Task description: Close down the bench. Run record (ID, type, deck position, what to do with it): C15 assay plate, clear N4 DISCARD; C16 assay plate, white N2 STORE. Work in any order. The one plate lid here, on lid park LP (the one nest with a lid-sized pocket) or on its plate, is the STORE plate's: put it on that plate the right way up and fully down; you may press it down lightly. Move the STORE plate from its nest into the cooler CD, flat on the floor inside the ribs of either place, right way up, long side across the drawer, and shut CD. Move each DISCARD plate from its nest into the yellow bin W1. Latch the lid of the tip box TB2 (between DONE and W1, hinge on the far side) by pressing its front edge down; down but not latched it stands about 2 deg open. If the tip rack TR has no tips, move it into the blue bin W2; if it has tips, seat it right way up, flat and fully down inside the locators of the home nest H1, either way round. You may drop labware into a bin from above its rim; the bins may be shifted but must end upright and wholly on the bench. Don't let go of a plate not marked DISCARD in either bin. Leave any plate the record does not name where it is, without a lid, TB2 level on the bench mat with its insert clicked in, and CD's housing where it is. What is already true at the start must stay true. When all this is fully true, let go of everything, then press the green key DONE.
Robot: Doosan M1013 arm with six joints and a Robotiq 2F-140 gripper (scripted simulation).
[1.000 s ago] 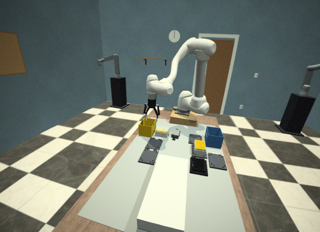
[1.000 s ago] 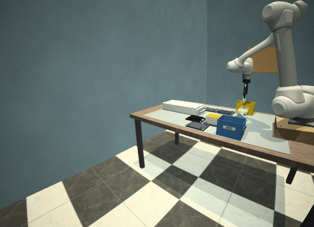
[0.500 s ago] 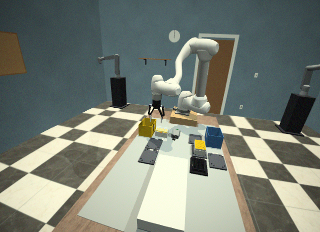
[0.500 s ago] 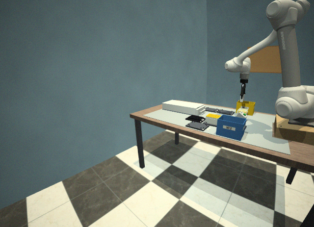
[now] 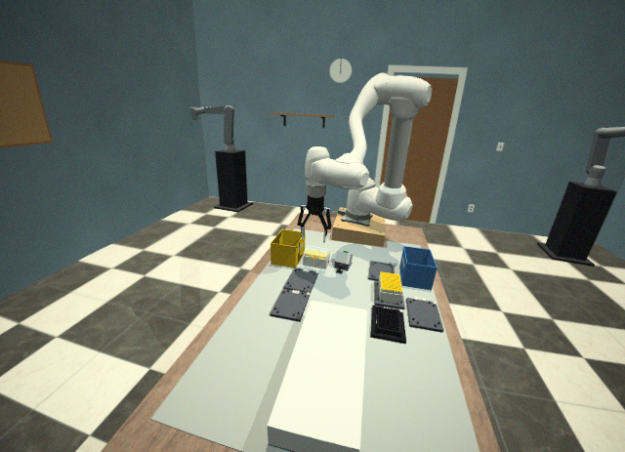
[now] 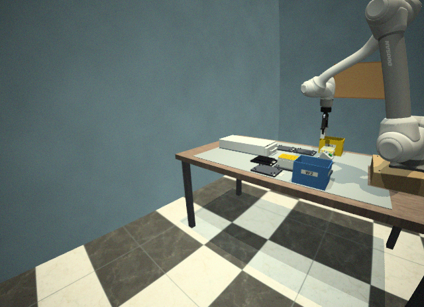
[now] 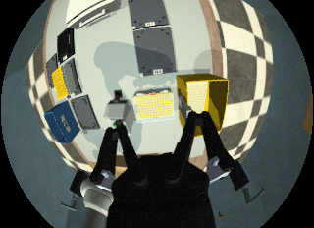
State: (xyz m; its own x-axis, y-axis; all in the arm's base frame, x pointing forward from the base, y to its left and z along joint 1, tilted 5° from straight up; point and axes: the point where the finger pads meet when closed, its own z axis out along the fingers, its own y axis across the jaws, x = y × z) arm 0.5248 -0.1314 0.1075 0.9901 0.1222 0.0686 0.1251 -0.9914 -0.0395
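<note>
My gripper [image 5: 313, 226] hangs open and empty above the far left of the bench, over the tip box TB2 [image 5: 316, 258] and just right of the yellow bin W1 [image 5: 286, 248]. In the wrist view the fingers frame the tip box [image 7: 156, 106], whose yellow tips show from above; I cannot tell how its lid stands. A pale gridded plate lies inside W1 [image 7: 202, 97]. The DONE key block [image 5: 343, 260] sits right of TB2. The yellow tip rack TR [image 5: 391, 281] rests on a nest beside the blue bin W2 [image 5: 418, 267]. The white cooler CD [image 5: 322, 366] lies along the near middle. No white plate is in view.
Two dark nests [image 5: 295, 293] lie on the left, with nothing on them. On the right are a black plate [image 5: 388, 322] and two more dark nests [image 5: 424, 313] [image 5: 380, 269]. The arm's base stands on a wooden block [image 5: 359, 230] on the far end of the bench.
</note>
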